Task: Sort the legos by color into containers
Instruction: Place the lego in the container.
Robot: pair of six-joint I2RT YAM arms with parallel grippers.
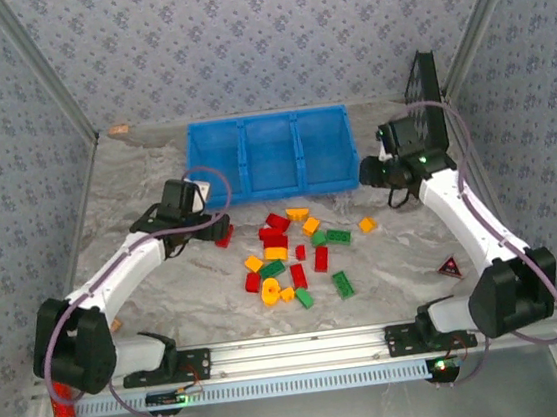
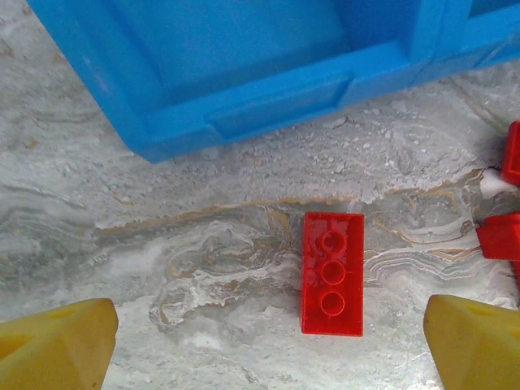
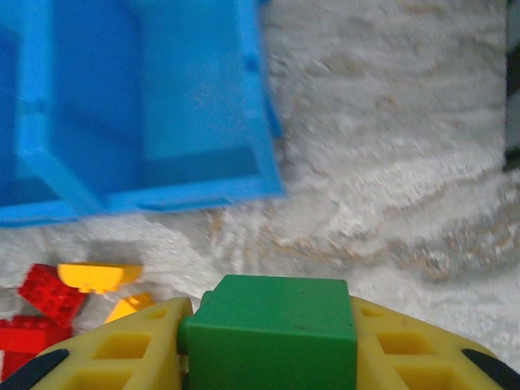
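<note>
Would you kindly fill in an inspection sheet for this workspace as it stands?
Surface: grey marbled table.
Job's things: red, yellow-orange and green legos scattered in front of the blue containers.
Clutter: red-and-black triangle; tan block; black perforated panel.
End effectors: left end effector open over a red brick; right end effector shut on a green brick.
Cables: purple cables looped along both arms.
Surroundings: patterned walls.

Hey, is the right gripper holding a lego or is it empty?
Holding one. In the right wrist view, the right gripper is shut on a green lego, clamped between its yellow fingers.
</note>
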